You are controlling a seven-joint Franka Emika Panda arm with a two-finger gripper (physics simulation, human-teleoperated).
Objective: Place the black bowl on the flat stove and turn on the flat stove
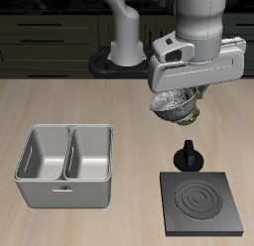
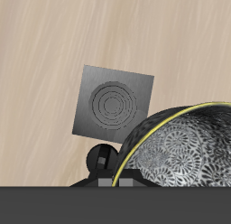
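While aloft, black bowl tilted.

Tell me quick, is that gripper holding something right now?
Gripper: closed on the black bowl, held in the air, tilted, farther back than the flat stove.

No readable text, label, brand or number appears on anything here.
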